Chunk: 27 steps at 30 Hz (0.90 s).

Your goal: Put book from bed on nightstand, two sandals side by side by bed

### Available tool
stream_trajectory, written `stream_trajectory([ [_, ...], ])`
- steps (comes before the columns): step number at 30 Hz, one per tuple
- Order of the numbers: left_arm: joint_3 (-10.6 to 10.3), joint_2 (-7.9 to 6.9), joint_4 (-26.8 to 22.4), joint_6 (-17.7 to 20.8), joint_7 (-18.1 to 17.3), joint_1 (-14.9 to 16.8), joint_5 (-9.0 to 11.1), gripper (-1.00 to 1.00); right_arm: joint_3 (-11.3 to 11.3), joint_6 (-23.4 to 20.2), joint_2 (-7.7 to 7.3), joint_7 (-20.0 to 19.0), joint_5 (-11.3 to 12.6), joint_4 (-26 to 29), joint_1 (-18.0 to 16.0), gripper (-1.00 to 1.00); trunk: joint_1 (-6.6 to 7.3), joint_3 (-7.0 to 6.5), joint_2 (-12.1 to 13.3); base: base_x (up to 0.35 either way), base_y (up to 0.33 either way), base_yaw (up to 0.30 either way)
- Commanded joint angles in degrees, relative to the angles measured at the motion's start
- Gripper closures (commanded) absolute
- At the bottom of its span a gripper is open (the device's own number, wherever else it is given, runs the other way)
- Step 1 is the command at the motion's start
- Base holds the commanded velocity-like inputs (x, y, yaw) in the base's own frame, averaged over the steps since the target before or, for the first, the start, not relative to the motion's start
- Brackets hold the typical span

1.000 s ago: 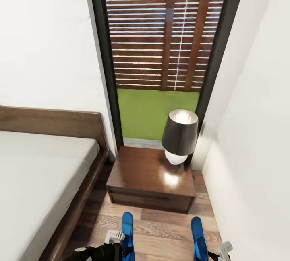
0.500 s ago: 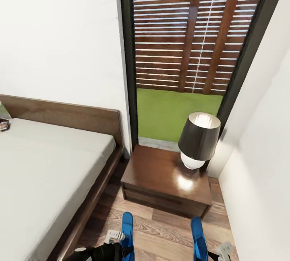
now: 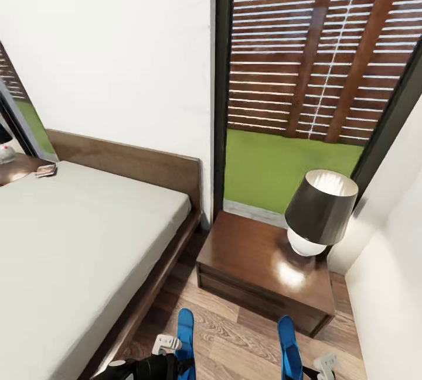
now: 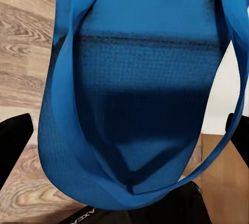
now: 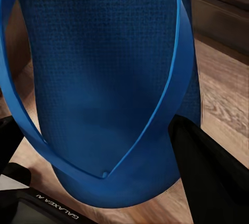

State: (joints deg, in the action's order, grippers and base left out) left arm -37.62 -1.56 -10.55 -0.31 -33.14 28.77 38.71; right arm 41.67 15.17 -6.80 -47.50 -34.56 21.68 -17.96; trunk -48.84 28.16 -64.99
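Observation:
Each gripper carries one bright blue sandal over the wood floor in front of the near nightstand (image 3: 258, 251). My left gripper (image 3: 177, 362) is shut on the left sandal (image 3: 186, 336); up close its black fingers (image 4: 13, 143) flank the blue sole (image 4: 140, 79). Similarly, my right gripper (image 3: 312, 372) is shut on the right sandal (image 3: 286, 342), seen close as a blue sole (image 5: 98, 68) beside a dark finger (image 5: 207, 175). The bed (image 3: 76, 239) lies at left. A small book (image 3: 46, 170) lies at the mattress's far corner beside a second nightstand (image 3: 14, 170); which surface it rests on is unclear.
A lamp (image 3: 319, 210) with a dark shade stands on the near nightstand's right part. A tall dark-framed window (image 3: 305, 87) is behind it. White walls close in at right (image 3: 392, 263) and behind the headboard. A narrow strip of floor (image 3: 234, 339) runs between bed and wall.
The camera has turned left, so the whole picture shifted right; the bed's far side, the book and the second nightstand came into view. Both sandals stay held in the same place.

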Motion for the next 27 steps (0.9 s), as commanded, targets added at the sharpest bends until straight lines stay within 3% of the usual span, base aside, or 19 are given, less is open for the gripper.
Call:
stream_trajectory([
  [1, -0.44, 0.04, 0.01, -0.04, -0.08, 0.05, 0.44, 1.00, 0.47, 0.30, 0.03, -0.31, -0.51, 0.03, -0.06, 1.00, 0.00, 0.05, -0.04, 0.000, 0.000, 0.287],
  [10, -0.44, 1.53, 1.60, -0.04, 0.10, -0.02, 0.23, 1.00, 0.50, 0.30, 0.03, -0.31, -0.51, 0.03, -0.06, 1.00, 0.00, 0.05, -0.04, -0.225, 0.000, 0.246],
  [27, -0.44, 1.91, 1.68, -0.04, 0.08, -0.03, 0.22, 1.00, 0.50, 0.30, 0.03, -0.32, -0.51, 0.03, -0.06, 1.00, 0.00, 0.05, -0.04, -0.031, -0.001, 0.012],
])
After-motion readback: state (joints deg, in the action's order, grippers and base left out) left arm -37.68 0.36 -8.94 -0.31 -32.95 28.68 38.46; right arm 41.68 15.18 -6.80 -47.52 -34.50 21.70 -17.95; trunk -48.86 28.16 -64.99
